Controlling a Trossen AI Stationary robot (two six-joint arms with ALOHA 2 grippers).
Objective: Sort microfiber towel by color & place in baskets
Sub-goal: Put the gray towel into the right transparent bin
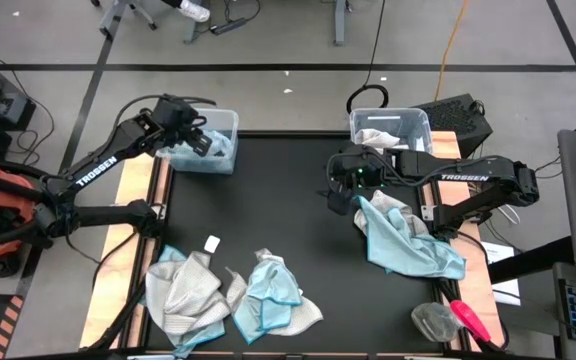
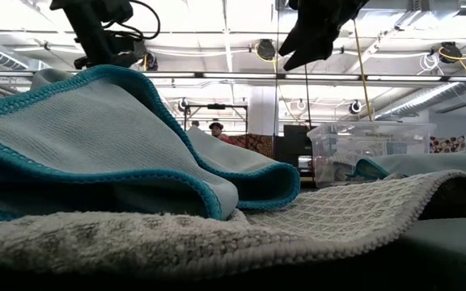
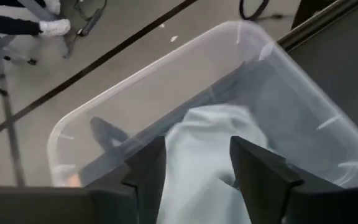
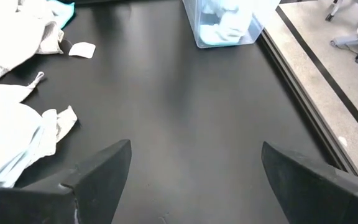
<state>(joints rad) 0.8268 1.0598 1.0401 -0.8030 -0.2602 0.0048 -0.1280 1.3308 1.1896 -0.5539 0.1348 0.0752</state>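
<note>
Towels (image 1: 268,290) are soft, light and floppy, so we pinch a bunched fold. Some lie heaped far from the left basket (image 1: 226,122). Above it, our left claw (image 1: 200,140) is open over a pale blue towel (image 3: 197,155); our right claw (image 1: 340,185) is wide open.

Dark jointed arms, white TROSSEN lettering, black cables.
</note>
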